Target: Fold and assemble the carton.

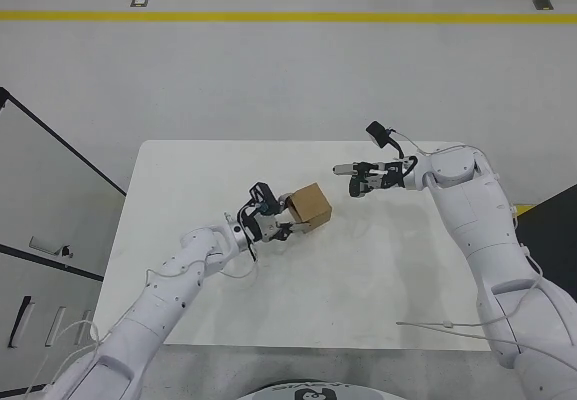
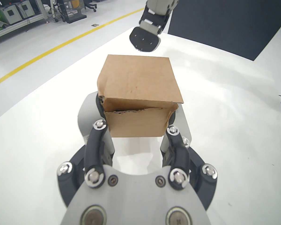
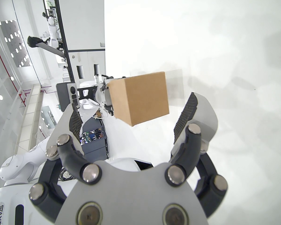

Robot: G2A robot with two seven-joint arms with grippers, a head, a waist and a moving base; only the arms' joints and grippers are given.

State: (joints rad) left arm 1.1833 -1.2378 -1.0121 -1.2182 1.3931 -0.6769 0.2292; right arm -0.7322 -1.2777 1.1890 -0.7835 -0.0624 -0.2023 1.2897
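Observation:
A small brown carton is near the middle of the white table, its top flaps folded down flat. My left gripper is shut on the carton's near end, one finger on each side wall. In the left wrist view the carton shows a rough-edged flap tucked in on the near face. My right gripper hangs open a short way beyond the carton's far side, apart from it. In the right wrist view the carton lies ahead of the open right gripper, with the left gripper behind it.
A thin white cable lies on the table near the front right edge. A grey cabinet stands left of the table and a black panel to its right. Bare table surface surrounds the carton.

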